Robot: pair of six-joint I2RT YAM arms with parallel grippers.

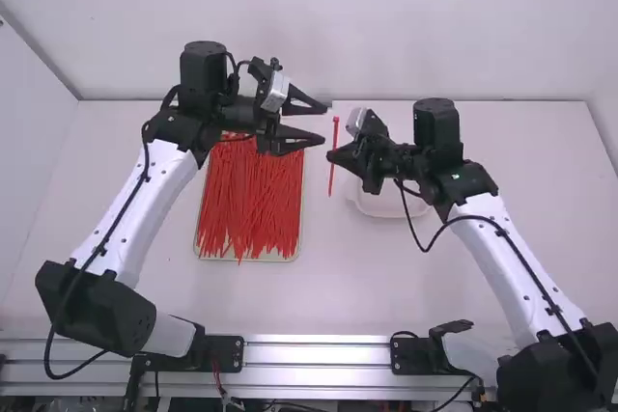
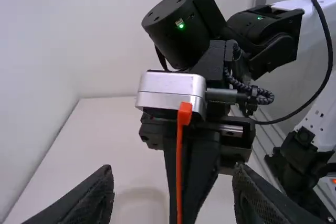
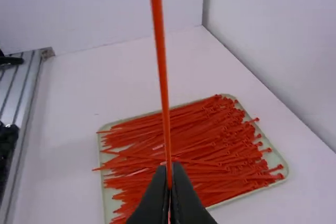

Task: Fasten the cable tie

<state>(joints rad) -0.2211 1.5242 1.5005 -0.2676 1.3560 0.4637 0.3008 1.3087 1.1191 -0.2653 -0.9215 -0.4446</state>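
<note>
We are watching the right gripper (image 3: 169, 174) pinching a thin red plastic cable tie (image 3: 161, 77) upright (head up), left gripper (image 1: 324, 123) spread alongside.

In the high view, the left arm (image 1: 198, 124) covered the far end of the pale flat tray (image 1: 249, 257) and its loose red plastic cable ties (image 1: 251, 202). The right gripper (image 1: 333, 155) hid part of a white rounded container (image 1: 384, 206). The thin red plastic cable tie (image 3: 160, 77) it pinched was cut off by the edge in both wrist views.
</note>
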